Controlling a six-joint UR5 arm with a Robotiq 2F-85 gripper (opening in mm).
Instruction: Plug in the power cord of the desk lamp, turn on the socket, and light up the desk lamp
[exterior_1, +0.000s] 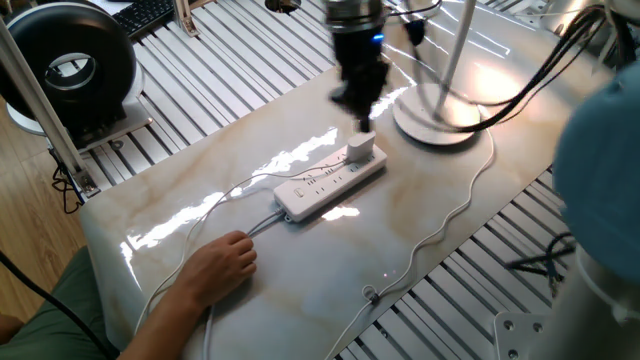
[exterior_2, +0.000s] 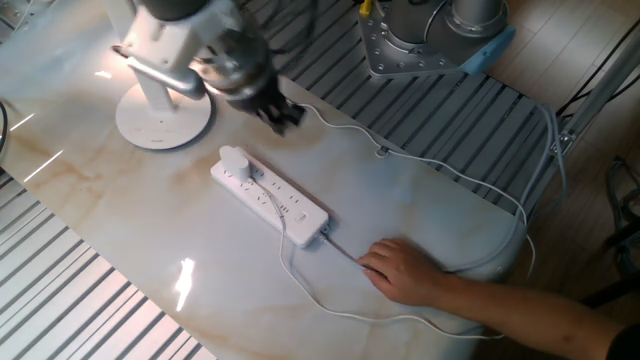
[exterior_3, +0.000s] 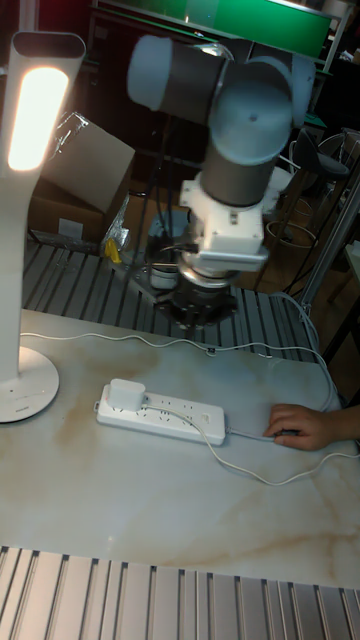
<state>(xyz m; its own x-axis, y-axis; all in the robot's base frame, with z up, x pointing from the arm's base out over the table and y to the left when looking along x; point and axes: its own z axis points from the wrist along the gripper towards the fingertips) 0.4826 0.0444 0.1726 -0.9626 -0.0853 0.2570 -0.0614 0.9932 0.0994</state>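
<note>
I've got the hand (exterior_1: 364, 122) hovering above the plug (exterior_1: 361, 146) in the socket (exterior_1: 330, 183), can't tell how open it is, desk lamp (exterior_3: 33, 120) lit.

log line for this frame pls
lamp: lit | plug: seated in strip | tool: above the table, nothing visibly held | hand: on table

no legible text, faint mark on desk lamp (exterior_3: 22, 392) base too small to read

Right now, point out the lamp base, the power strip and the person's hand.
lamp base (exterior_2: 160, 122), the other fixed view, bare disc top.
power strip (exterior_1: 325, 187), one fixed view, middle of top face.
person's hand (exterior_2: 405, 270), the other fixed view, back of hand.
</note>
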